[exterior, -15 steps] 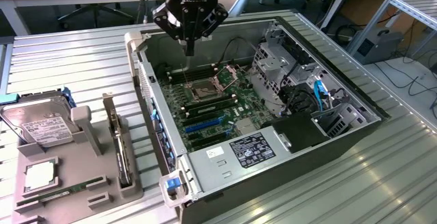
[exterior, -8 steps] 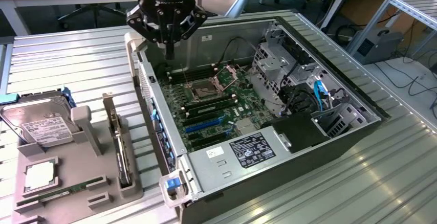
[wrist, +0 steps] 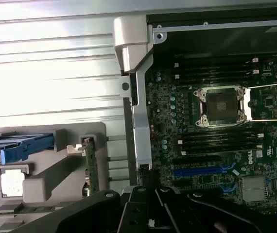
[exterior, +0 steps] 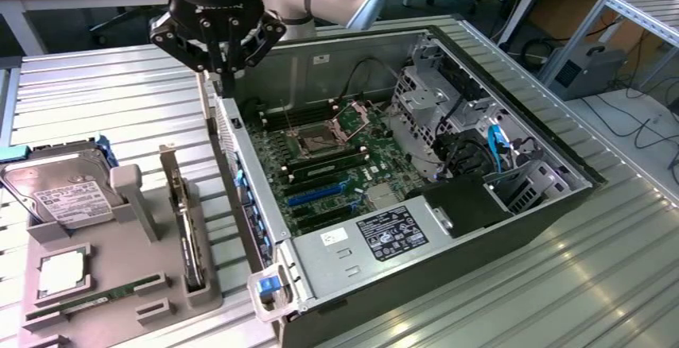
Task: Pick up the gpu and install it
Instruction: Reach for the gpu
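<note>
The gripper (exterior: 226, 74) is seen clenched and empty above the case (exterior: 318, 58) wall. The gpu (exterior: 189, 237) is stood upright in the gray holder (exterior: 175, 300), beside the drive (exterior: 64, 197), whose label cannot be read.

The computer case (exterior: 351, 50) is made of bare sheet metal, grey and dully shining inside. Beside the case, the table (exterior: 95, 86) is formed of ribbed metal slats with a brushed sheen, and bright glare is thrown off them in the wrist view. Also beside the case, the holder (exterior: 159, 261) is seen in matt grey plastic. In it, the gpu (exterior: 187, 229) shows a dark board and a silvery-beige metal bracket, and the hard drive (exterior: 64, 193) shows a polished metal lid with a white paper label. Above the case's edge, the gripper (exterior: 224, 74) is finished in black — faintly glossy.
</note>
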Available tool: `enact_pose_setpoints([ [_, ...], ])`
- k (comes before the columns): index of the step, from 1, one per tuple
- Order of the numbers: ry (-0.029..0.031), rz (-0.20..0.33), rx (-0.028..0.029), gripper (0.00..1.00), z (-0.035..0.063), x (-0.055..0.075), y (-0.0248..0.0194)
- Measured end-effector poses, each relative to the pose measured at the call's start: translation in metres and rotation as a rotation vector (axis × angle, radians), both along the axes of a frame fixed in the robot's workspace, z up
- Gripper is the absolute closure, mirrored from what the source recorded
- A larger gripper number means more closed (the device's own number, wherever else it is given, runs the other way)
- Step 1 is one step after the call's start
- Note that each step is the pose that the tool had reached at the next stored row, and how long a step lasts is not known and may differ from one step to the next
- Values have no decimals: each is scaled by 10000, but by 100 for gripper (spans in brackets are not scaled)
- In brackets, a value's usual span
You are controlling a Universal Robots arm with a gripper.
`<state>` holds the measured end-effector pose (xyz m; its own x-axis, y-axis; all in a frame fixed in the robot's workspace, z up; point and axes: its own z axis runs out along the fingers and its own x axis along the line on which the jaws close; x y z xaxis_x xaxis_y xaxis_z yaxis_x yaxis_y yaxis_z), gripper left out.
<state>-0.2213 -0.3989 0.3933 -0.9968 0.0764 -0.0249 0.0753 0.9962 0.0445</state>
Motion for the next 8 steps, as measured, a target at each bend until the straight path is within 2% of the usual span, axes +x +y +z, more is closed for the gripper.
enact_pose_setpoints([
  [8, 0, -4, -1, 89, 0, -461, 0],
])
